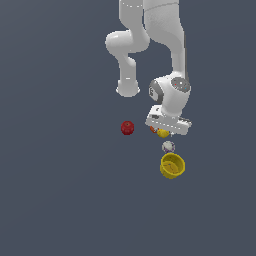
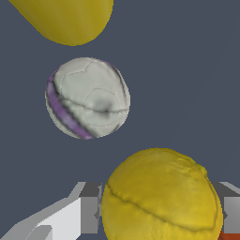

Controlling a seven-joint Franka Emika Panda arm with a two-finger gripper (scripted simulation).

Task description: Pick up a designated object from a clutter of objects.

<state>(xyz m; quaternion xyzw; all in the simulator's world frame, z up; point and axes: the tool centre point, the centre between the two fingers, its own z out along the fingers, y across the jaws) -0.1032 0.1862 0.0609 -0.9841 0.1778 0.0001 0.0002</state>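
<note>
- The lemon (image 2: 159,197) sits between the fingers (image 2: 89,214) of my hand (image 1: 165,131)
- I cannot tell whether they grip it
- The white-purple ball (image 2: 87,97) lies near

Lemon (image 1: 163,133) between end effector (image 2: 159,213) fingers, patterned ball (image 1: 168,146) between it and cup (image 1: 172,166).

Sim scene, not a real room: the flat slate-grey floor (image 1: 60,200) is filling the whole view. The white arm (image 1: 160,40) and small cluttered objects are rendering as textured meshes, sitting in featureless space.
</note>
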